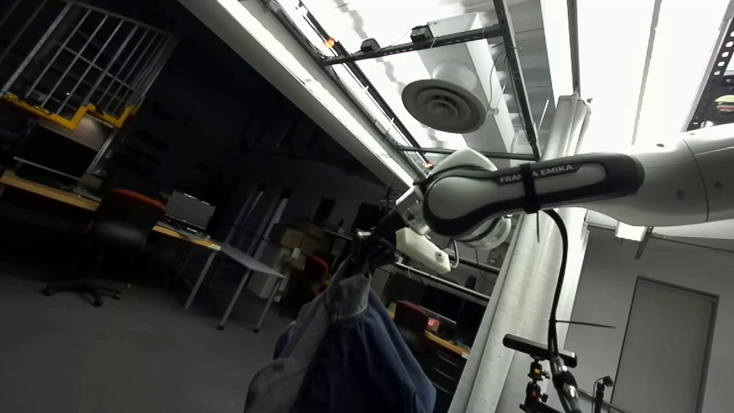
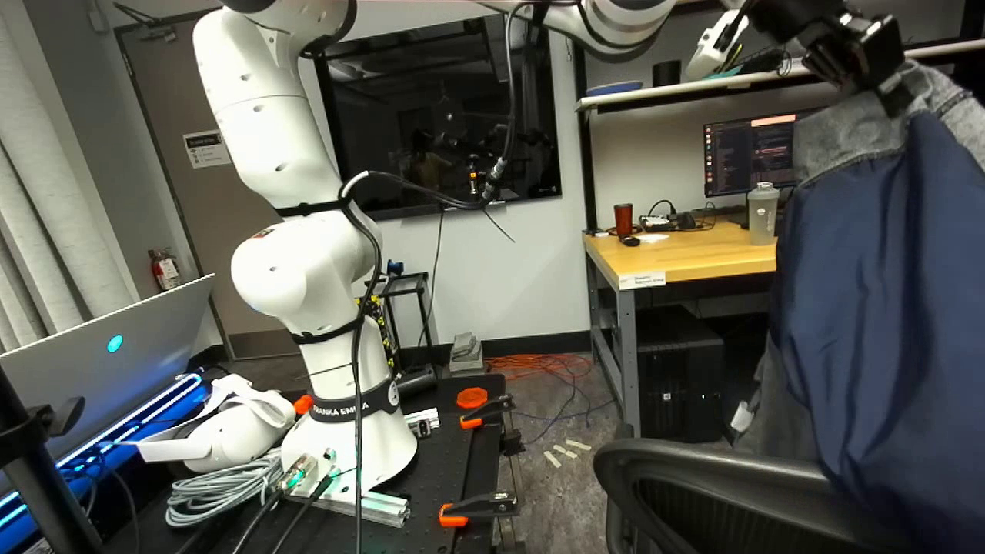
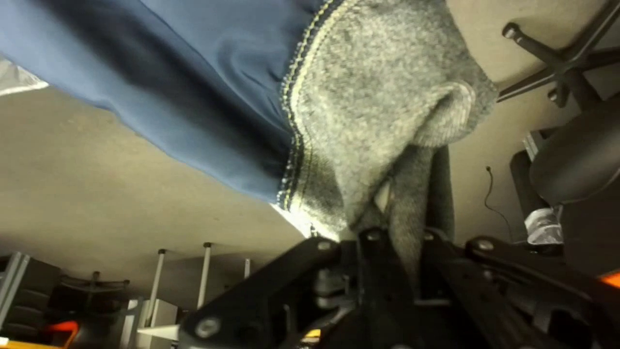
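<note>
Had a floppy garment (image 1: 367, 350) dangling in mid-air

Running things remotely, I couldn't swear to what sort it was, just navy and gray. It hung below the gripper (image 3: 401, 238), bunched up top and draping loose from there. In an exterior view its lower part overlapped a chair back (image 2: 723, 456); couldn't tell whether they touched.

Handling-wise, it looked soft and limp to me, probably fairly light, nothing fragile, just bulky enough to swing around. I figured the smooth navy fabric (image 3: 208, 63) would be the slippery bit, so the fuzzy gray fabric (image 3: 358, 92) near the stitched seam (image 3: 290, 111) seemed the better place to grab.

And that was roughly where I had it: jaws pinched right down, super narrow, with a fold of the gray caught between them.
</note>
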You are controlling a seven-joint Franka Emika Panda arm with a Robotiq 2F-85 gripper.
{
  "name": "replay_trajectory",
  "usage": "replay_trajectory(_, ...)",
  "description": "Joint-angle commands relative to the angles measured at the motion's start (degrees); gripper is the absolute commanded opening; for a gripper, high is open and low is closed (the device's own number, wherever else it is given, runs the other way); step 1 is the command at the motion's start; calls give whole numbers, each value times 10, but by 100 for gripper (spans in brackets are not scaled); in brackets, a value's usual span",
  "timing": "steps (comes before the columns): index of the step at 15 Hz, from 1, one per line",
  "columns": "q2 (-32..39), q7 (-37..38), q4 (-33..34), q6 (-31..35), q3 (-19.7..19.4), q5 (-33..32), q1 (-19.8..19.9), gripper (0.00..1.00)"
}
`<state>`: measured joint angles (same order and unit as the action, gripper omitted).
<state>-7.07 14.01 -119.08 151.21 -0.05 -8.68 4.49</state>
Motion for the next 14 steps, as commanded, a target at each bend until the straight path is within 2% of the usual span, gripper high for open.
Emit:
replay_trajectory(1, 18, 3, 109, -39, 19, 7, -21, 1)
replay_trajectory(9, 68, 11, 290, -84, 44, -3, -50, 1)
replay_trajectory(11, 76, 3, 301, -97, 39, 8, -53, 1)
replay_trajectory(14, 77, -12, 281, -111, 30, 28, -50, 1)
